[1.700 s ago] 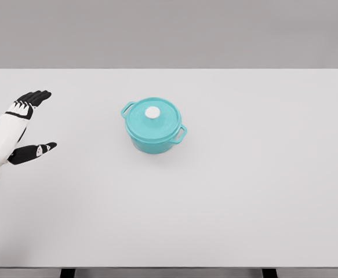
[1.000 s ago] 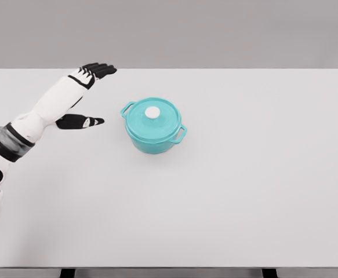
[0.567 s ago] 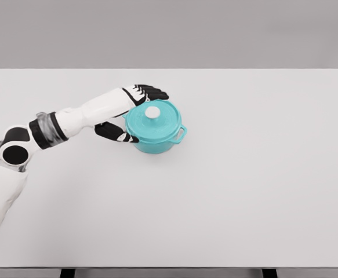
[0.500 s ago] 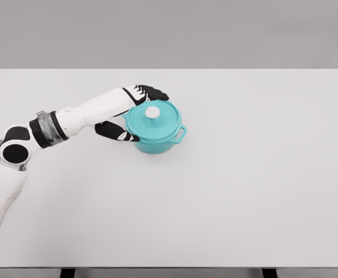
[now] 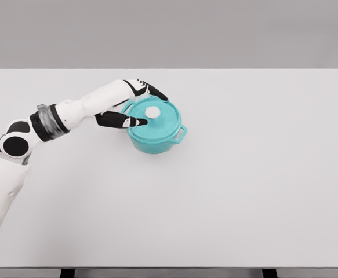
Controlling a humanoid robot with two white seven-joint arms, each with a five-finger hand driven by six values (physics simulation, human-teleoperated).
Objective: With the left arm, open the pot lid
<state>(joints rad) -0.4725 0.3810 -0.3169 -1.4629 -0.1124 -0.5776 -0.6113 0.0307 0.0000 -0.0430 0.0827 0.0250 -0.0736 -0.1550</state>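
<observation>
While your left hand (image 5: 135,107) sits at the pot (image 5: 154,125) just left of the frame's centre on the table (image 5: 261,174), its fingers (image 5: 155,92) and thumb bracket the lid (image 5: 153,119) without clearly gripping; the white knob (image 5: 152,112) is bare. Next, I judge, close on it and lift straight up.
</observation>
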